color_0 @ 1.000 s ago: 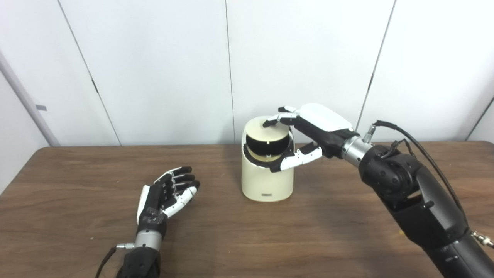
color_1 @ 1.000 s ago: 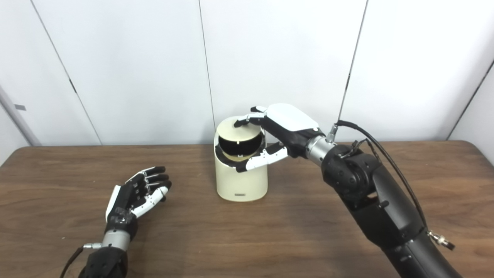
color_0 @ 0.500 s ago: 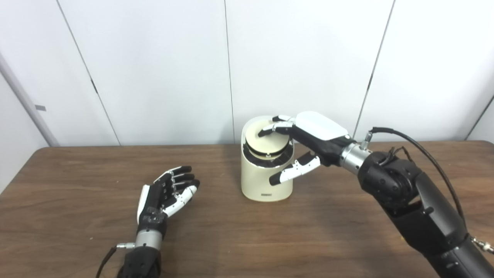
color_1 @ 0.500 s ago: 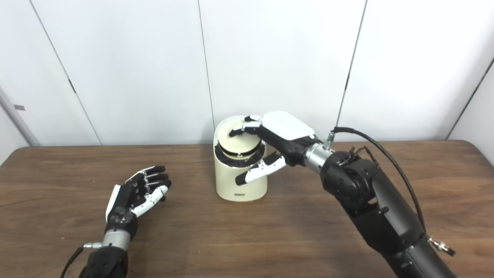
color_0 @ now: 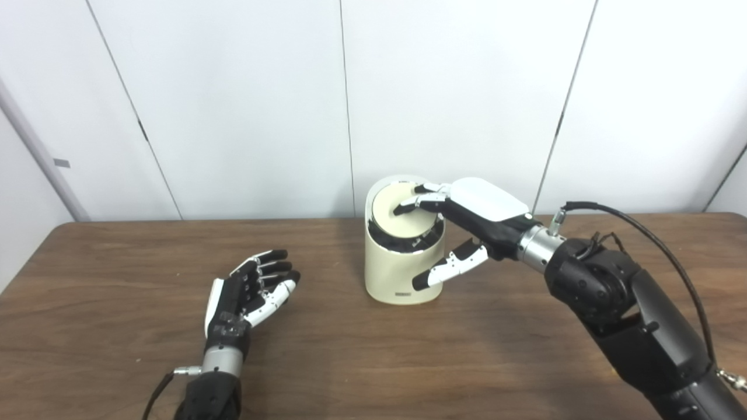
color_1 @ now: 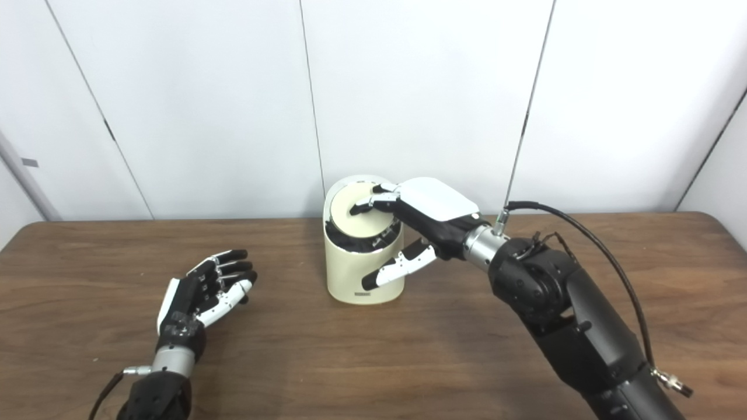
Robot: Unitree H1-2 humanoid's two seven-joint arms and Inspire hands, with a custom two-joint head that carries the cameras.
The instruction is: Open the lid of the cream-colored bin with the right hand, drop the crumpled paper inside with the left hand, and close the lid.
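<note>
The cream-colored bin (color_0: pixel 397 274) stands at the middle of the table, near the back wall. Its round lid (color_0: pixel 392 213) lies almost flat on top, with a dark gap showing under its front edge. My right hand (color_0: pixel 467 219) rests on the lid: its fingers press on the lid's top and its thumb hangs free in front of the bin. It grips nothing. My left hand (color_0: pixel 248 294) hovers above the table to the bin's left, palm up, fingers apart, holding nothing. No crumpled paper shows in either view.
The brown wooden table (color_0: pixel 373 361) runs across the whole view. White wall panels stand right behind the bin. A black cable (color_0: pixel 653 245) loops over my right forearm.
My right hand has pushed the lid down from a raised tilt to nearly flat, and the dark opening has shrunk to a thin gap. The left hand has stayed put.
</note>
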